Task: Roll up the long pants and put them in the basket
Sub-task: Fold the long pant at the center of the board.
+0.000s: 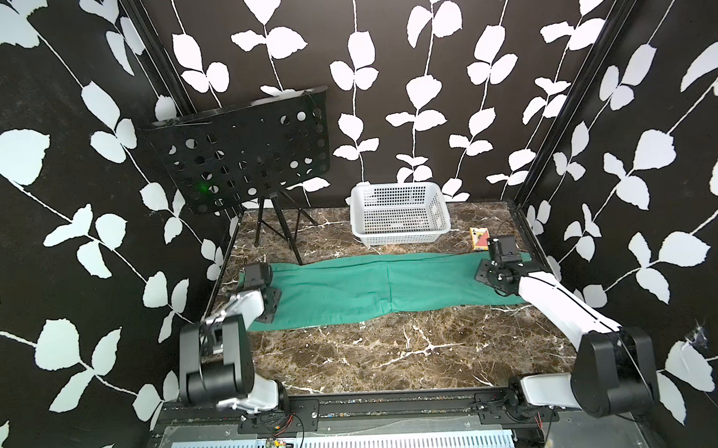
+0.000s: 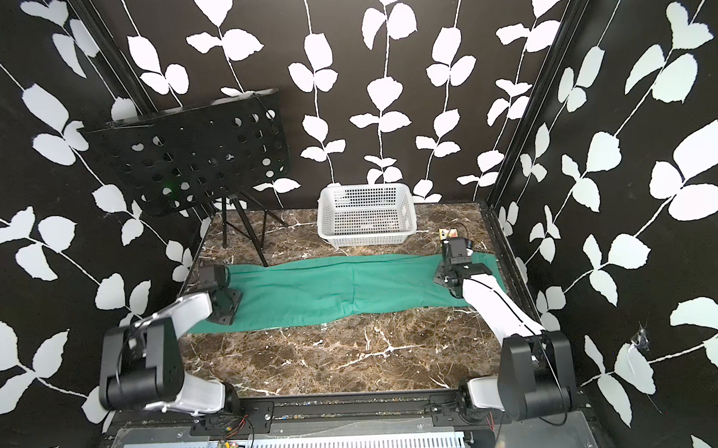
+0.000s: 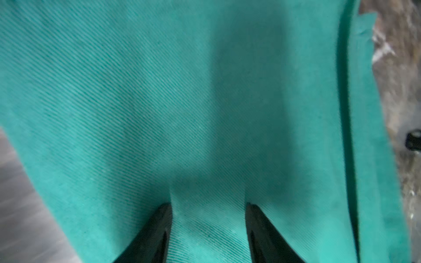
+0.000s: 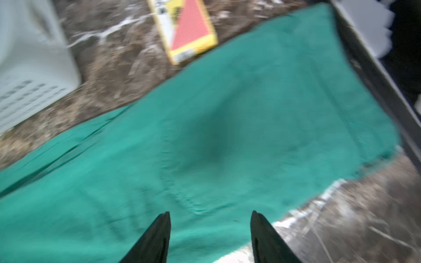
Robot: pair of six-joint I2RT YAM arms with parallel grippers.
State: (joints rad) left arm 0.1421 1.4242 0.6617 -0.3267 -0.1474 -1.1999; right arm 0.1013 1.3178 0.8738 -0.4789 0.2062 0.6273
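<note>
Two grippers, both mine, sat at opposite ends of the green pants (image 1: 351, 285). The pants lay flat, folded lengthwise in a long band across the marble table (image 1: 396, 348), just in front of the white basket (image 1: 393, 187). No part of the cloth was rolled yet.

My left gripper (image 3: 208, 205) was down on the left end, jaws spread, with a low ridge of cloth standing between the fingers but not pinched. My right gripper (image 4: 210, 214) hung over the right end near a yellow box (image 4: 189, 29), jaws likewise spread and empty. That view was blurred, so I could not tell whether the tips touched the cloth.

I judged this the start of the roll: taking hold of one end. Next, the left jaws would need to close on that ridge, lift the edge and turn it over toward the middle.
</note>
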